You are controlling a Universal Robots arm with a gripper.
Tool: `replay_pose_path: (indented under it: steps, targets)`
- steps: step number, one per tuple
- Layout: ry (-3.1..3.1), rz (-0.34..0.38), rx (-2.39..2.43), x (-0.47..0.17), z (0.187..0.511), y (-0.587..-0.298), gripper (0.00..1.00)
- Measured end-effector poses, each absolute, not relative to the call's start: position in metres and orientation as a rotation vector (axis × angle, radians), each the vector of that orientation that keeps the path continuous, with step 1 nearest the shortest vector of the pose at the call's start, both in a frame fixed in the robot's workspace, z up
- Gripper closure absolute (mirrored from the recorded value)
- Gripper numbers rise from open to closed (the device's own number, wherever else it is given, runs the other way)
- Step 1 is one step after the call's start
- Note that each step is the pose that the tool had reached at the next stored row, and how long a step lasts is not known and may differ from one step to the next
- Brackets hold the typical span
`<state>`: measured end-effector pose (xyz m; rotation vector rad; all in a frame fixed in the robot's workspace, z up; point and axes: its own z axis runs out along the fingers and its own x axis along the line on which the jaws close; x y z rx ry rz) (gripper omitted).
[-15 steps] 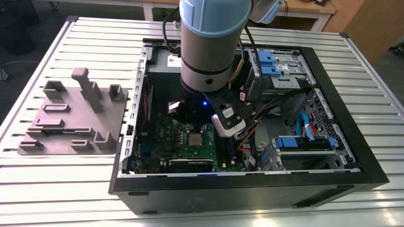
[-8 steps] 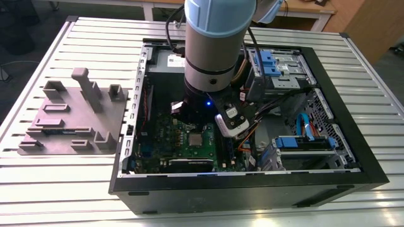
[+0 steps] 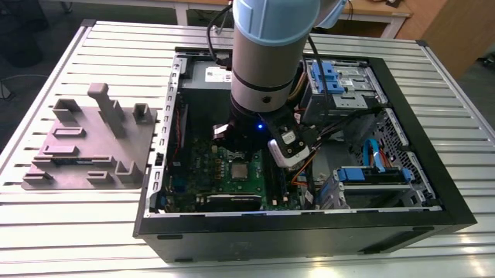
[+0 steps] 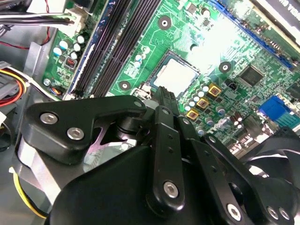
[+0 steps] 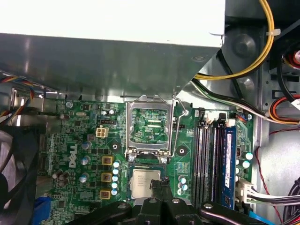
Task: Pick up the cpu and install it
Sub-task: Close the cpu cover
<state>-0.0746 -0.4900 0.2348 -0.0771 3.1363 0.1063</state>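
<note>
Square silver-grey cpu, thin pale rim; flat on green motherboard

The cpu is a small, flat square chip with a silver-grey metal top and a thin pale edge. It lies level, metal side up, in the socket of the green motherboard, square to the board. In the first wrist view the socket's hinged metal frame stands flipped open just beside it, leaving the chip uncovered.
</note>
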Motion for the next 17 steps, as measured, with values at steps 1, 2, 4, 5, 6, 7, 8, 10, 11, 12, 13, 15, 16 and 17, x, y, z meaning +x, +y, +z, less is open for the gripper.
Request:
replay_pose_path:
  steps: [1, 2, 4, 5, 6, 7, 8, 10, 11, 12, 13, 15, 16, 17]
  targets:
    - [3.136, 0.106, -0.077, -0.0747, 0.2348, -0.4900, 0.90]
    - [3.136, 0.106, -0.077, -0.0746, 0.2348, -0.4900, 0.90]
    - [3.136, 0.106, -0.087, -0.0747, 0.2348, -0.4900, 0.90]
    - [3.136, 0.106, -0.110, -0.0747, 0.2347, -0.4900, 0.90]
    - [3.135, 0.106, -0.141, -0.0747, 0.2345, -0.4900, 0.90]
    - [3.135, 0.106, -0.169, -0.0747, 0.2343, -0.4900, 0.90]
    - [3.134, 0.106, -0.197, -0.0747, 0.2342, -0.4900, 0.90]
    - [3.131, 0.107, -0.253, -0.0747, 0.2339, -0.4900, 0.90]
    - [3.129, 0.106, -0.278, -0.0747, 0.2338, -0.4900, 0.90]
    - [3.128, 0.107, -0.283, -0.0747, 0.2337, -0.4900, 0.90]
    - [3.128, 0.108, -0.283, -0.0747, 0.2337, -0.4899, 0.90]
    - [3.128, 0.108, -0.283, -0.0746, 0.2335, -0.4898, 0.90]
    - [3.128, 0.108, -0.283, -0.0746, 0.2334, -0.4898, 0.90]
    - [3.128, 0.108, -0.283, -0.0746, 0.2335, -0.4898, 0.90]
